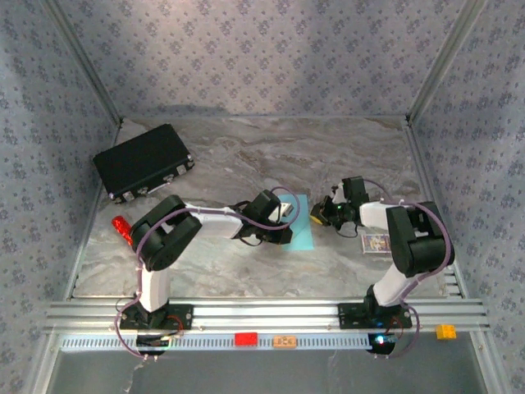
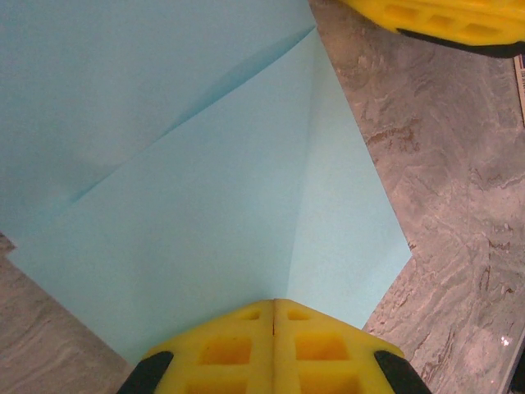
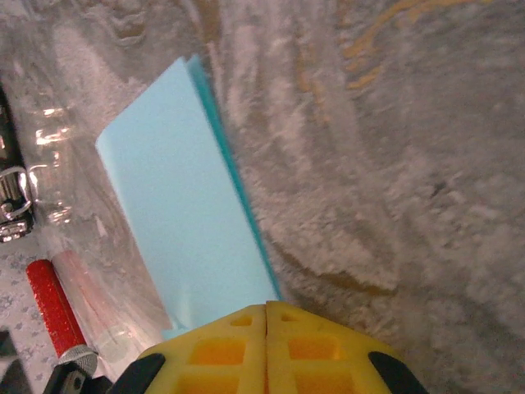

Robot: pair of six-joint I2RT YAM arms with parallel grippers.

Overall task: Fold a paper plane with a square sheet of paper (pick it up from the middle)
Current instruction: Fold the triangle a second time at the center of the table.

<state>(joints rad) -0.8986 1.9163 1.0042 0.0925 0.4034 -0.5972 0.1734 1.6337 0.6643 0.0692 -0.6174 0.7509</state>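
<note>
Pinched shut on the creased cyan sheet of paper (image 2: pixel 205 230) with left gripper (image 2: pixel 273 304); right gripper (image 3: pixel 267 307) shut just off its right edge; grey marble table (image 2: pixel 459 164) underneath.

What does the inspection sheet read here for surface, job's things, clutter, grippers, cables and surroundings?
Surface: grey marbled tabletop.
Job's things: light blue paper, partly folded with a diagonal crease, lying between the arms.
Clutter: black case far left; red stick at the left edge; small card by the right arm.
Grippers: left gripper with fingers shut at the paper's corner; right gripper with fingers shut at its folded edge; grip unclear.
Cables: purple cables looped along both arms.
Surroundings: blue patterned walls; aluminium rail in front.
</note>
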